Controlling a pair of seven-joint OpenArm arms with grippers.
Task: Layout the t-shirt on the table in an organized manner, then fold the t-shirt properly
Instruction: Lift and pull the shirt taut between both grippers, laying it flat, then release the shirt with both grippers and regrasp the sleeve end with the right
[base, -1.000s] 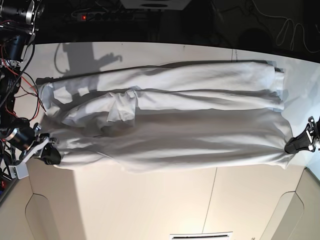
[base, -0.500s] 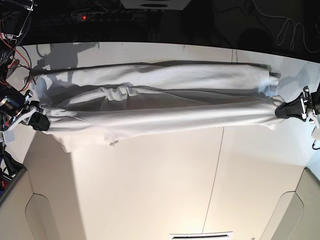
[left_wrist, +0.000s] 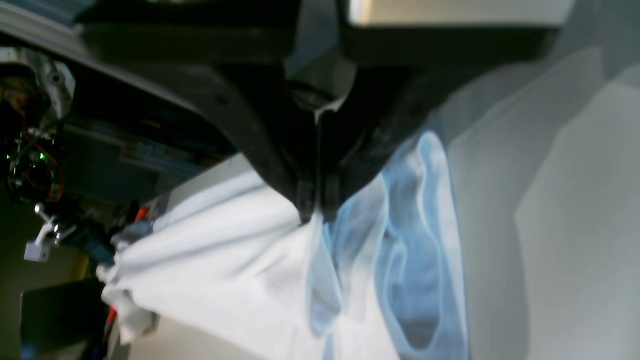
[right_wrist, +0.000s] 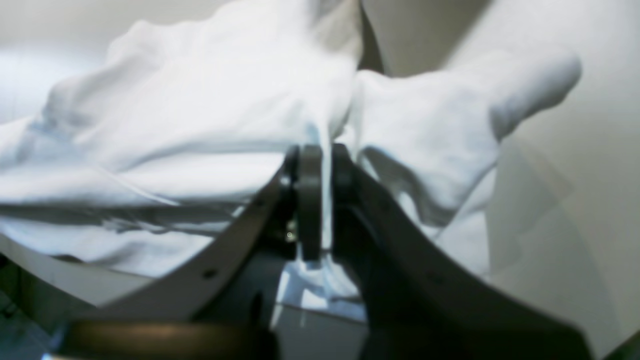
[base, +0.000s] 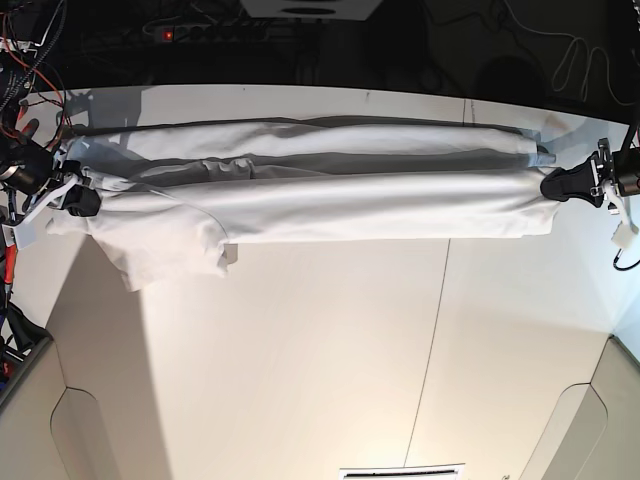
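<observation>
t-shirt stretching lengthwise across table | left gripper, right gripper each pinching opposite ends, clamped tight

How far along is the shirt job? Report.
Done: both ends are gripped. The left gripper and right gripper are each shut on the t-shirt. In hand: it hangs stretched between them over the table, a sleeve drooping. Left: laying it flat and every fold.
</observation>
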